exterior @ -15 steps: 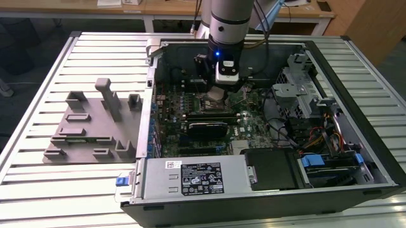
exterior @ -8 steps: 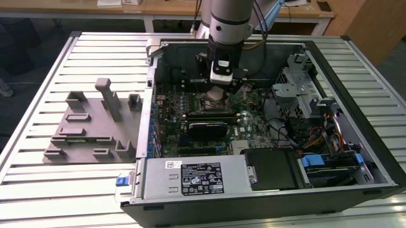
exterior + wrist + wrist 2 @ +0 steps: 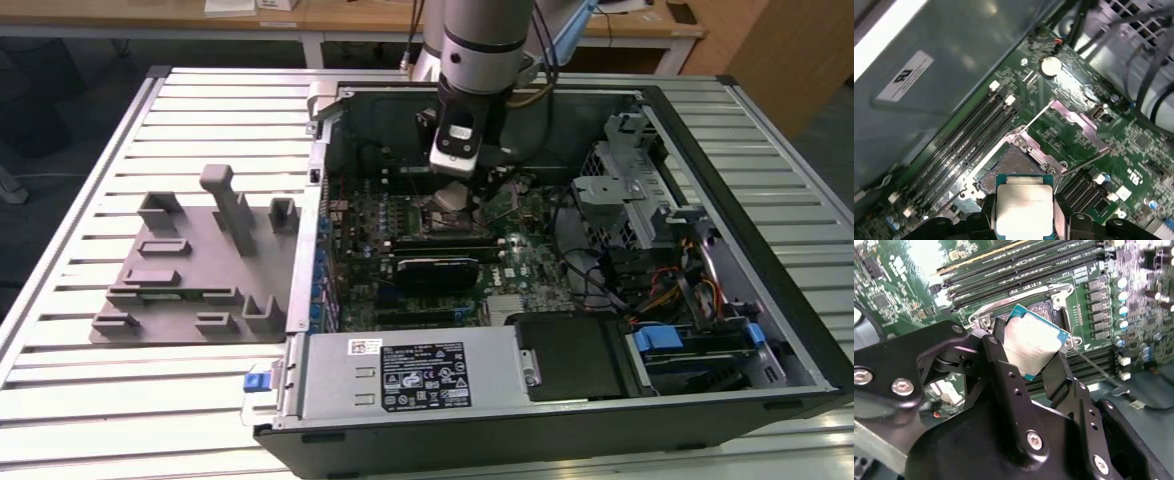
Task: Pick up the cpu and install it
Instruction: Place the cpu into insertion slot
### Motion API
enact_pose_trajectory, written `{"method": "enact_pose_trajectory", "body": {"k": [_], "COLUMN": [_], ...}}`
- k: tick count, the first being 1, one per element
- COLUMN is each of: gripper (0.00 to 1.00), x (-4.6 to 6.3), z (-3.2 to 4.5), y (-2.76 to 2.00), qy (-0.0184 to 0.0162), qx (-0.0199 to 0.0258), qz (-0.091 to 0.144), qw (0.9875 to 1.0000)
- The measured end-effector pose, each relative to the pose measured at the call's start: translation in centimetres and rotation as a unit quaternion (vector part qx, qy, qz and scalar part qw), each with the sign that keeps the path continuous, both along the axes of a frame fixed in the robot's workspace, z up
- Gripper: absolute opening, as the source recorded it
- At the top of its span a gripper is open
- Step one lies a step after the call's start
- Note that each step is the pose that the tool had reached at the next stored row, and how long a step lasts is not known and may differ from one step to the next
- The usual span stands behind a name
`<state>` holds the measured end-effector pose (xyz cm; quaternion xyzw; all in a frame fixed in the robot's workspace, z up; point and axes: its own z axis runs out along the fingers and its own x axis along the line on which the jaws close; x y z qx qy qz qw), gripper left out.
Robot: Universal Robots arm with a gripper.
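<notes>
A slatted metal counter (image 3: 80,200) carries an open computer case (image 3: 781,330) lying on its side, its inside exposed. The grey robot arm (image 3: 481,45) reaches down into the far half of the case. A grey holder tray (image 3: 187,290) of plastic blocks lies on the counter just beside the case, on the exterior view's left. Inside the case, a green motherboard (image 3: 534,260) covers the floor, and a silver power supply (image 3: 414,375) sits along the case's near wall.

On the board inside the case, long dark memory slots (image 3: 974,135) run alongside the processor socket (image 3: 1014,162), which stands open with its metal load plate (image 3: 1076,125) swung up and back. The socket's dark contact bed is bare.

The gripper (image 3: 1030,342) hangs low inside the case, close over the board. Its black fingers (image 3: 1004,365) are clamped on two opposite edges of the cpu (image 3: 1024,207), whose silvery top faces the cameras in both wrist views. The cpu is held in the air inside the case, close above the socket and partly overlapping it, not seated in it.
</notes>
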<state>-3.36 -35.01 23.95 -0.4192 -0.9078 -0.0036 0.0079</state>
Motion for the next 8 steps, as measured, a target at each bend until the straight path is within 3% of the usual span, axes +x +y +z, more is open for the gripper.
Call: {"method": "enact_pose_trajectory", "body": {"k": [4, 8], "gripper": [0.54, 0.54], "x": [0.0, 0.0], "z": [-0.03, -0.06], "y": [0.0, 0.0], "qy": [0.0, 0.0], "qx": [-0.0002, -0.0004], "qz": [-0.033, -0.067], "qw": [0.9994, 0.9977]}}
